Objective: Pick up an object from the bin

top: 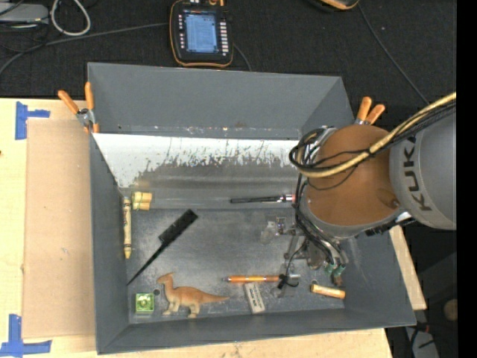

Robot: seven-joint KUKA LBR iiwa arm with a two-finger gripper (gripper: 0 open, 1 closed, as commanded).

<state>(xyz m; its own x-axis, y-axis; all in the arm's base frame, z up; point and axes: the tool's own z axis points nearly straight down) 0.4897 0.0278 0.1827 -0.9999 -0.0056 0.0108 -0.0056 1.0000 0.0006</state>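
grey metal bin [223,118], sloped walls, flat floor, a few loose items spread out, no heap

kuka arm [436,174] enters from the right, with an orange-brown dome cover [346,181] on the wrist and looped cables on top

tool [289,276] is low over the floor in the front-right part of the bin, right at the dark right end of a thin orange pencil [250,279] that lies roughly level along the floor. touching or just beside, can't tell which. tool state: cannot tell if apart or together, since linkage and cables clutter that spot. nothing visibly clamped

other items:
- long black plastic comb [165,242], diagonal, left of centre, well apart from the tool
- slim dark and silver pen [257,199] at the foot of the back wall, just left of the cover
- olive-yellow crayon [127,230] lying along the left wall
- tan plastic dinosaur toy [190,297] by the front wall, left side, head to the left
- short tan stub stick [328,291] just right of the tool
- small pale flat tag [256,298] just below the pencil
- small green square block [144,302] in the front-left corner, just beside the dinosaur
- small yellow block [141,199] at the crayon's far end
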